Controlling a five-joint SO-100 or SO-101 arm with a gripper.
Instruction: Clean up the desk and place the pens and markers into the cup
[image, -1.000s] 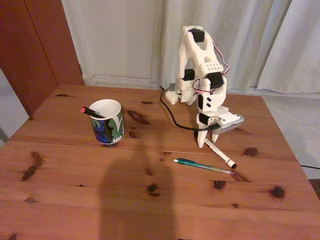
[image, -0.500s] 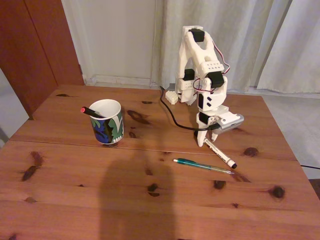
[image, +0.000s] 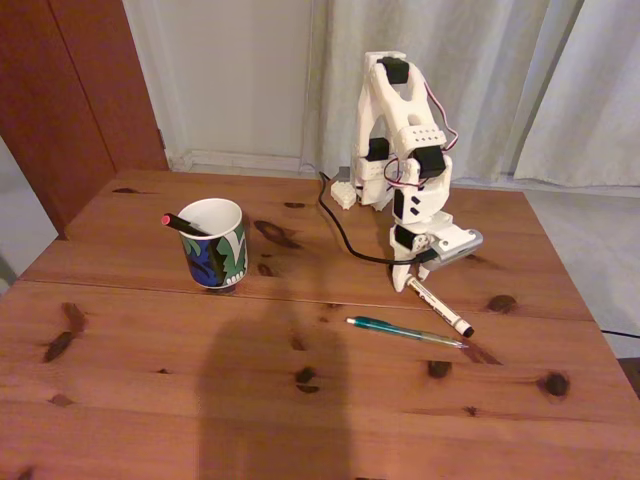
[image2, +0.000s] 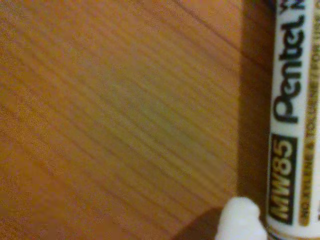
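Fixed view: the white marker lies flat on the desk, right of centre. Its long axis runs diagonally, one end up-left at the gripper, the other end down-right toward the near edge. The gripper points down at the marker's up-left end, its tips at desk level. Whether the jaws are closed on the marker or merely beside it cannot be determined.

The teal-green pen lies just in front of the marker, apart from it, its long axis nearly left-right with a slight downward slope to the right.

The cup stands upright, well to the left. The black pen leans inside it, red-pink end up and pointing left over the rim.

Wrist view: the marker barrel runs vertically along the right edge, "Pentel" and "MW85" legible. A white fingertip sits just beside it at the bottom.
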